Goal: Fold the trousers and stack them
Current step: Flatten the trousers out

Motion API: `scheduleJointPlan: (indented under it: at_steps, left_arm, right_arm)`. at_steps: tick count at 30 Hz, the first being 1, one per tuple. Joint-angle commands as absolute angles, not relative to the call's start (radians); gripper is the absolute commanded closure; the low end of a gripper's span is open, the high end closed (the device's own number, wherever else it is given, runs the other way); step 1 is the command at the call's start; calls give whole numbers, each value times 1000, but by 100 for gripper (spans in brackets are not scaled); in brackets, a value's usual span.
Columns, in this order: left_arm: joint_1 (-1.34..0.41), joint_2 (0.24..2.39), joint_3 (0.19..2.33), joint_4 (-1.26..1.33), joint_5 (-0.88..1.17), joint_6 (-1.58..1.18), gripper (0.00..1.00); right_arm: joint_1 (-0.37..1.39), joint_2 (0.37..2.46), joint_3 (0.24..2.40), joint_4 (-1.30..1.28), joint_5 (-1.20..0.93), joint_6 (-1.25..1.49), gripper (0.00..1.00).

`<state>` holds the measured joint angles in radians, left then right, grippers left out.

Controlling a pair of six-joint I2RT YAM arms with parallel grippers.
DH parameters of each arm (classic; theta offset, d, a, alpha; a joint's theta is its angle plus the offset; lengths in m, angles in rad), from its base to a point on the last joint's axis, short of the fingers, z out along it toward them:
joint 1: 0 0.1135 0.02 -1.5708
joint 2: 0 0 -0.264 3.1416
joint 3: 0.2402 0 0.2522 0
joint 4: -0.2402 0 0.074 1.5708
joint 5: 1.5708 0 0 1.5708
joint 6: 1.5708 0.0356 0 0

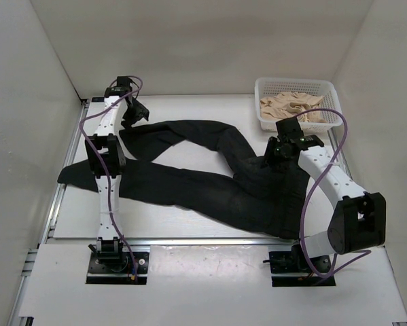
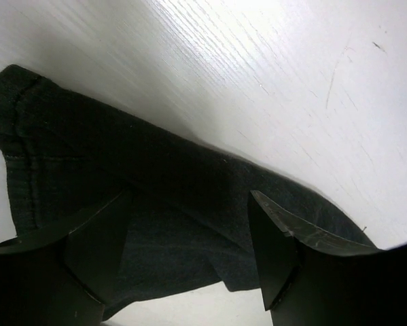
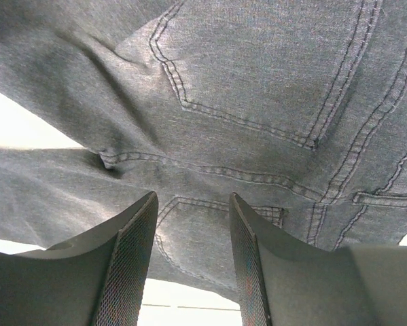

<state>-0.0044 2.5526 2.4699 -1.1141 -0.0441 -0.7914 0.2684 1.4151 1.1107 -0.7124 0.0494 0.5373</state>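
The black trousers [image 1: 210,183] lie spread flat on the white table, with both legs running to the left and the waist at the right. My left gripper [image 1: 134,113] is open at the far left, low over the hem end of the upper leg. In the left wrist view the dark leg fabric [image 2: 121,163] lies between and beyond its open jaws [image 2: 189,251]. My right gripper [image 1: 275,153] is open above the seat. The right wrist view shows stitched back pockets [image 3: 257,88] beneath its open jaws [image 3: 193,258]. Neither gripper holds anything.
A white mesh basket [image 1: 295,83] holding beige clothing [image 1: 291,107] stands at the back right, close behind my right arm. White walls enclose the table on the left, back and right. A metal rail [image 1: 57,197] runs along the left edge.
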Motion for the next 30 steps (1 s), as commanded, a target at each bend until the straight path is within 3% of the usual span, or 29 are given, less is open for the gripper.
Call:
scheduleJointPlan:
  at_steps: [1, 4, 9, 10, 21, 26, 27, 28, 29, 30]
  left_arm:
    - [-15, 2556, 2505, -1101, -86, -825, 21]
    - [-15, 2588, 2505, -1101, -86, -825, 33]
    - [-15, 2597, 2595, -1080, -55, -807, 86]
    - [-15, 2597, 2638, -1080, -45, -795, 90]
    - [-35, 2242, 2705, -934, -5, -628, 90]
    - [-35, 1985, 2342, -913, -127, -583, 90]
    - [-25, 1944, 2160, -896, -208, -592, 85]
    - [-12, 1893, 2081, -879, -242, -615, 63]
    - [7, 1893, 2019, -879, -253, -633, 30]
    - [61, 1893, 1955, -879, -208, -646, 7]
  right_arm:
    - [265, 1431, 1137, -733, 40, 502, 48]
    - [265, 1440, 1146, -733, 40, 502, 48]
    - [265, 1440, 1146, -742, 51, 492, 48]
    - [265, 1440, 1146, -742, 51, 492, 48]
    - [265, 1367, 1126, -772, 139, 502, 48]
    - [256, 1367, 1101, -772, 149, 511, 48]
    - [256, 1367, 1091, -772, 149, 511, 49]
    - [256, 1367, 1091, -762, 149, 511, 49]
    - [256, 1367, 1082, -762, 149, 511, 49]
    - [256, 1367, 1081, -753, 149, 511, 49]
